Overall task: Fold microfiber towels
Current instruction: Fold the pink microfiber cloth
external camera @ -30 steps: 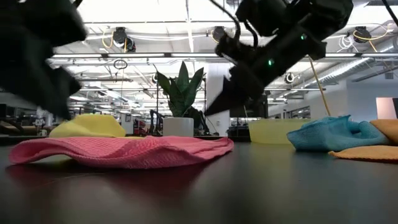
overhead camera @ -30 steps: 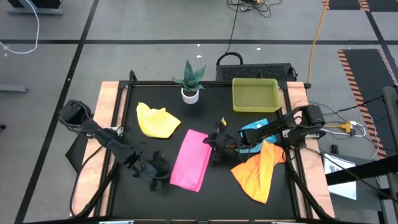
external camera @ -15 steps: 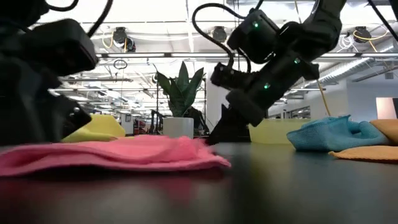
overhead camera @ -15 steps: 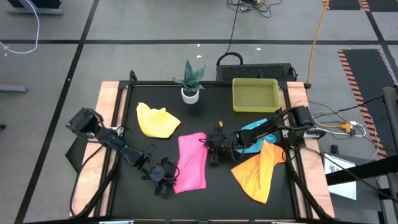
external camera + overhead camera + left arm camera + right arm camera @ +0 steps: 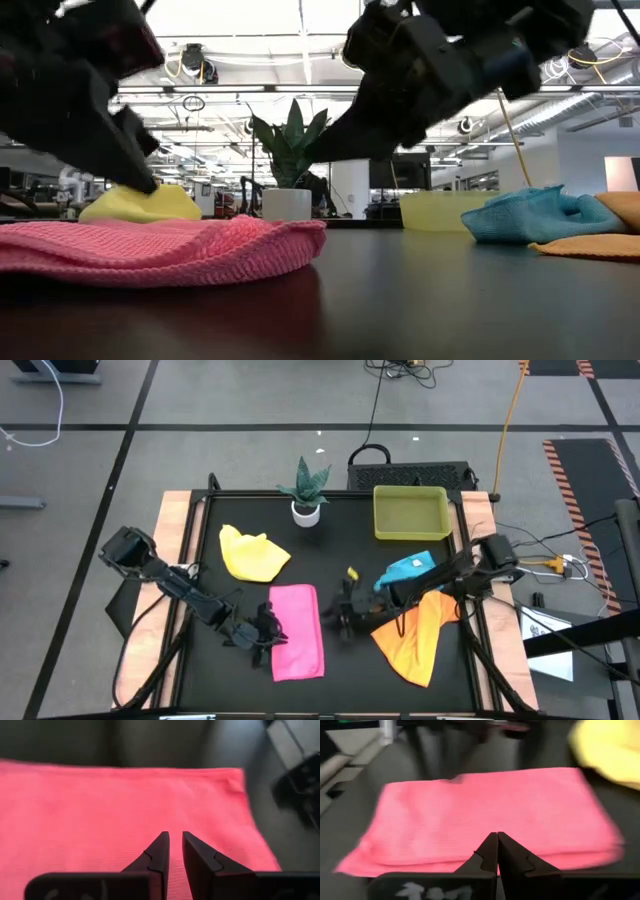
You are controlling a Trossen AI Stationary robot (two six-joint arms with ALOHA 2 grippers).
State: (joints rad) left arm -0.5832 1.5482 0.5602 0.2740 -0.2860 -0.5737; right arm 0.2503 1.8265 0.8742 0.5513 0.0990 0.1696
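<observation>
The pink towel (image 5: 297,632) lies flat as a rectangle in the middle of the table, its rounded edge (image 5: 305,240) toward the right. It also fills the left wrist view (image 5: 100,810) and the right wrist view (image 5: 485,810). My left gripper (image 5: 262,632) is at the towel's left edge, its fingers (image 5: 175,837) all but shut just over the cloth. My right gripper (image 5: 345,618) is shut (image 5: 497,837) just right of the towel, raised above the table (image 5: 320,155). The yellow towel (image 5: 255,555), the light blue towel (image 5: 407,572) and the orange towel (image 5: 415,638) lie crumpled on the table.
A yellow-green tray (image 5: 410,512) stands at the far right and a small potted plant (image 5: 305,490) at the far middle. The blue and orange towels lie under my right arm. Bare black table shows in front of the pink towel (image 5: 400,310).
The pink towel has slid toward the near edge and turned from a slant to lie square. My left gripper has gone toward the table's right, up to the towel's left edge. My right gripper has gone toward the near edge and risen.
</observation>
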